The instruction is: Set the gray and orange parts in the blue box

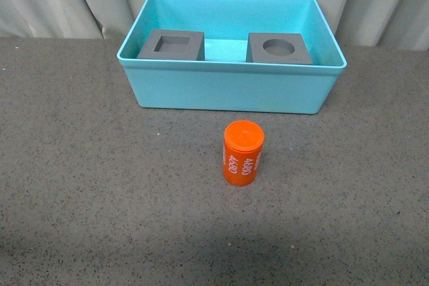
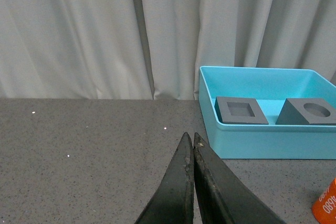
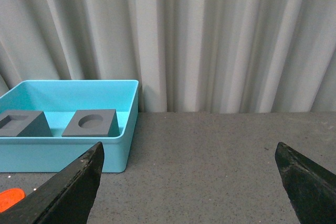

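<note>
- Since the square-recess gray cube (image 1: 172, 45) and the round-recess gray cube (image 1: 279, 49) both sit inside the blue box (image 1: 228, 88), only the orange cylinder (image 1: 242, 153) is left to place.
- Box: at the far edge of the tabletop (image 1: 100, 185), about centred. The cubes are on its floor, one toward each end, with bare floor between them.
- Cylinder: upright near the middle of the tabletop, in front of the box's near wall, not touching it.
- Left gripper (image 2: 191, 137): jaws pressed together, nothing between them, above bare tabletop beside the box.
- Right gripper (image 3: 189, 150): jaws spread wide, empty.
- Neither arm shows in the front view, so no reach has begun.
- Step in hand, as I read it: approach for the cylinder pick.
- Next move likely suits the right arm, since it's open:
  - come down over the cylinder and close on its round side
  - lift clear of the near rim
  - release over the bare floor between the cubes
</note>
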